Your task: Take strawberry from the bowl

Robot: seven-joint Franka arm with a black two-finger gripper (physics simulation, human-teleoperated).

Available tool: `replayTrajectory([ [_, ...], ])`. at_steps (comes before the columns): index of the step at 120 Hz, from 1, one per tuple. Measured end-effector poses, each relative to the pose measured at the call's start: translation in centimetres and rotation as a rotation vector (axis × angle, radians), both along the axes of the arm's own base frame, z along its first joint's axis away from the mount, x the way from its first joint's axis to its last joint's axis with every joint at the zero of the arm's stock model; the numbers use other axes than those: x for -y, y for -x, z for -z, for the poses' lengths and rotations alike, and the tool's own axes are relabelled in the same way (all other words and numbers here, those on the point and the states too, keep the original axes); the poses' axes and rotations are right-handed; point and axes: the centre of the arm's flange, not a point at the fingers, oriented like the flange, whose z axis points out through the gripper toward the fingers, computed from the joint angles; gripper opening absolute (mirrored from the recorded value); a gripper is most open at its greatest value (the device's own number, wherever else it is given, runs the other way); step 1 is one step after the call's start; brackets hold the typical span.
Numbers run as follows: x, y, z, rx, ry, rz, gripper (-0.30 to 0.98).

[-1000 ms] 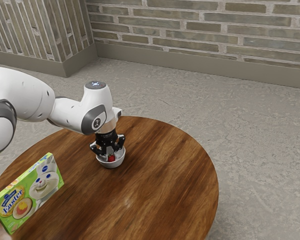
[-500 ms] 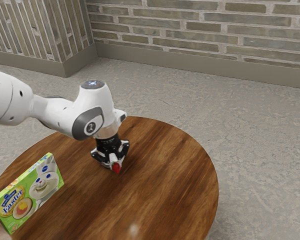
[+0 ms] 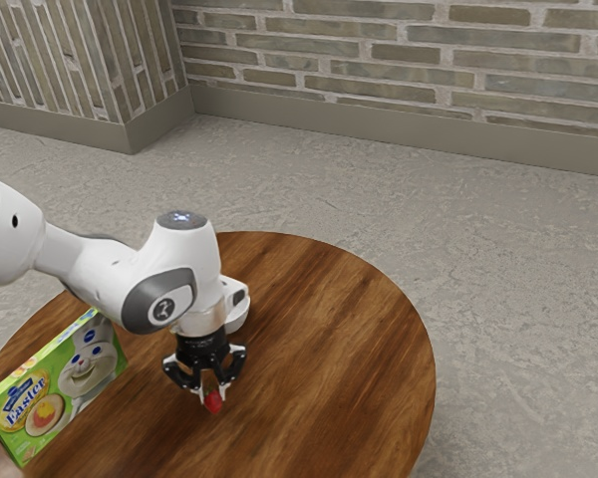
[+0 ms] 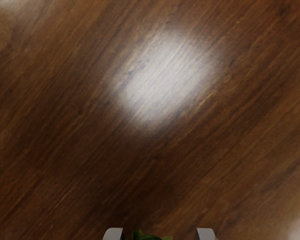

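At the lower left of the exterior view, the green box [image 3: 52, 388] stands on the worktop [image 3: 154, 408]. Farther right, low in the frame, our fingers [image 3: 212, 393] grip the strawberry [image 3: 214, 404], which we have now carried clear of the white bowl [image 3: 237, 320], half hidden above and to the right; the taking-out looks done, leaving us, we judge, only to keep it from slipping.

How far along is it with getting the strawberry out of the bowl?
Done: the strawberry is clear of the bowl. In hand: it is at the gripper's tips, over bare table. Probably left: leaving it there and backing off; I can't tell whether it touches the wood.
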Motion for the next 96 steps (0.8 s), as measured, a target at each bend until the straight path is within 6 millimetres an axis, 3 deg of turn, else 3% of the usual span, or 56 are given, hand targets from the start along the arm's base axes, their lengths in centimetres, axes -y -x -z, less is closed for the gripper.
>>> replayTrajectory([
  [20,-0.5,-0.2,-0.5,0.01,0.012,-0.01,0.36],
  [26,-0.3,-0.3,-2.0,0.041,0.021,-0.005,0.43],
  [40,0.8,-1.7,-10.6,0.173,0.05,0.026,0.54],
  [48,0.5,-4.7,-18.8,0.257,0.054,0.036,0.58],
  [53,-0.9,-6.5,-25.3,0.316,0.039,0.047,0.6],
  [57,-2.7,-7.2,-29.3,0.345,0.024,0.052,0.61],
  [69,-8.9,-7.1,-35.5,0.328,-0.029,0.057,0.64],
  [79,-13.5,-6.0,-37.7,0.271,-0.059,0.066,0.65],
  [96,-16.1,-5.5,-38.3,0.173,-0.096,0.168,0.67],
])
